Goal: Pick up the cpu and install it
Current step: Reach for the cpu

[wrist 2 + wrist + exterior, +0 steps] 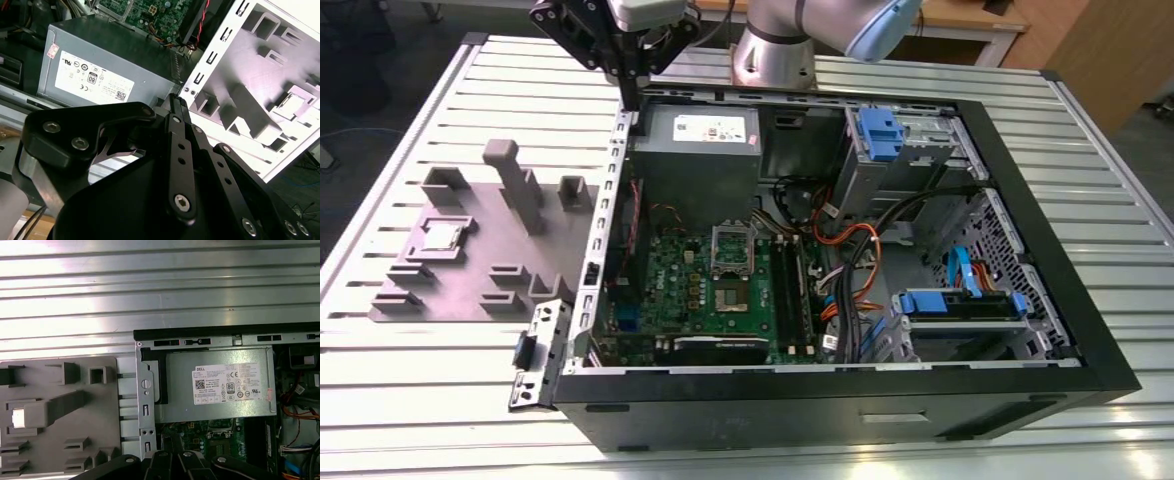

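At nine o'clock in the exterior view, the cpu [443, 236] lay on the plate [480, 300]. At eleven o'clock the gripper [634, 98] hung clenched and empty by the case [854, 400] edge, near the white-labelled power supply [700, 160].

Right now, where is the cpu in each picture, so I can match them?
Exterior view: cpu on the grey plate, at the exterior view's left of the case.
Second wrist view: cpu on the plate, beside the tall block.
First wrist view: cpu on the plate, beside the tall block.
Shared landmark: power supply.
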Controlling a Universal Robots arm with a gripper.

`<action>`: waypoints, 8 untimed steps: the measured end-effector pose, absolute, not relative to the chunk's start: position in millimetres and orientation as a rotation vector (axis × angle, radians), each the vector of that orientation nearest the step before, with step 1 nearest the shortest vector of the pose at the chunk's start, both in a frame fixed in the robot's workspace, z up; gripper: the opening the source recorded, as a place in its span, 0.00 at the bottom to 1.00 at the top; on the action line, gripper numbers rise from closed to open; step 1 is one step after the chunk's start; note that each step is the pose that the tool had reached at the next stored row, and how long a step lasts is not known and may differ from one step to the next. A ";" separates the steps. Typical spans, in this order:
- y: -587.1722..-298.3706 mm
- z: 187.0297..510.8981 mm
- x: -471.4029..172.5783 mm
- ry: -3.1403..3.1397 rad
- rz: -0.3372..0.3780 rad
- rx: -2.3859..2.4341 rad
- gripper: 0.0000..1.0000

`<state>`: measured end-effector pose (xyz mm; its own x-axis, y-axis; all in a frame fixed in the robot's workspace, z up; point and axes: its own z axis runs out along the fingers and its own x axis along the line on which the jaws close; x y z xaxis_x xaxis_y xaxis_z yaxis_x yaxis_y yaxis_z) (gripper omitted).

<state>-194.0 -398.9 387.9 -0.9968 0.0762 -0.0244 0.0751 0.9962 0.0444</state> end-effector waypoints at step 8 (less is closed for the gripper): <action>-398.9 387.8 -195.6 3.112 0.068 0.118 0.11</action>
<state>-195.6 -398.9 387.8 -0.9968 0.0763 -0.0245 0.0752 0.9962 0.0444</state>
